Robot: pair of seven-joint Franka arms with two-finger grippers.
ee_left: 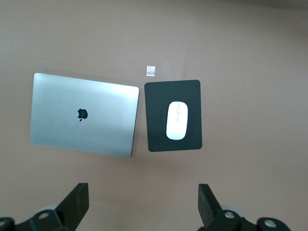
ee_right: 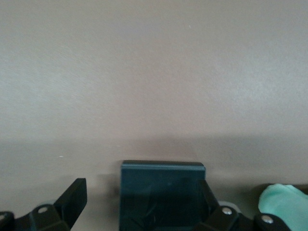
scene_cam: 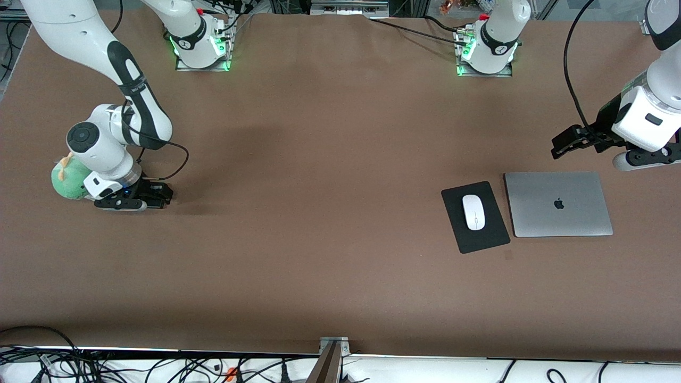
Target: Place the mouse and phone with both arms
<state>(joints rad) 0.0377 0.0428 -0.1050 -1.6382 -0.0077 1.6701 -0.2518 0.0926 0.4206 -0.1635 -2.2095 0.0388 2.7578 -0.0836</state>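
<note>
The white mouse [scene_cam: 473, 211] lies on a black mouse pad [scene_cam: 462, 236] beside the silver laptop; it also shows in the left wrist view [ee_left: 176, 120]. My left gripper [scene_cam: 564, 144] hangs open and empty in the air over the table near the laptop's farther edge; in its wrist view [ee_left: 143, 192] nothing is between the fingers. My right gripper [scene_cam: 154, 194] is down at the table at the right arm's end. In the right wrist view the black phone [ee_right: 161, 197] lies flat between its open fingers [ee_right: 142, 192], close against one finger and apart from the other.
The closed silver laptop [scene_cam: 557, 204] lies flat beside the pad, toward the left arm's end. A green plush toy [scene_cam: 66, 178] sits right beside the right arm's wrist. A small tape mark [scene_cam: 508, 255] is on the brown table near the pad.
</note>
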